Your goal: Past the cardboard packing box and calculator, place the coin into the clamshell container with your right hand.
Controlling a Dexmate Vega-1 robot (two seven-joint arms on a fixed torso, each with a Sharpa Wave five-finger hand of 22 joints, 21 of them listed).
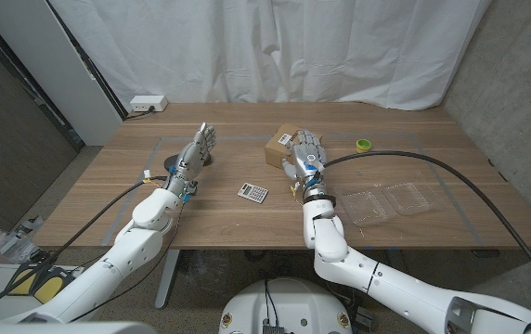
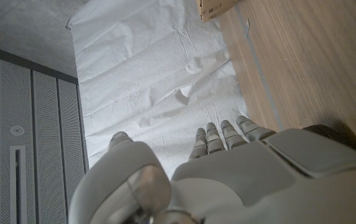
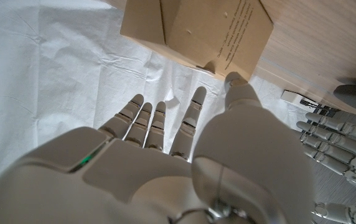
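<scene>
A wooden surface (image 1: 247, 227) was seen from the head camera, backed by a white curtain (image 1: 275, 46), with grey tape lines (image 1: 451, 199) marked across it. Both robot arms were raised over it. The left hand (image 1: 194, 153) was held up over the surface's left part, fingers extended and apart, nothing in it; from the left wrist its fingers (image 2: 218, 138) were shown straight against the curtain. The right hand (image 1: 305, 153) was held up near the middle, just beside the box (image 1: 282, 144), its fingers spread and nothing visibly gripped; from the right wrist the thumb (image 3: 240, 93) was seen at, or nearly at, the box's (image 3: 196, 31) lower edge, though contact could not be confirmed.

The cardboard box was set behind the middle of the surface. The clear clamshell (image 1: 391, 202) was laid open on the right part, near the front, well apart from the box. The calculator (image 1: 252, 192) was placed between the two arms, in front of the box. A white power strip (image 1: 148, 104) was seen at the far left corner. A small yellow-green round object (image 1: 364, 145) was found right of the right hand, towards the back. The coin could not be made out in any view.
</scene>
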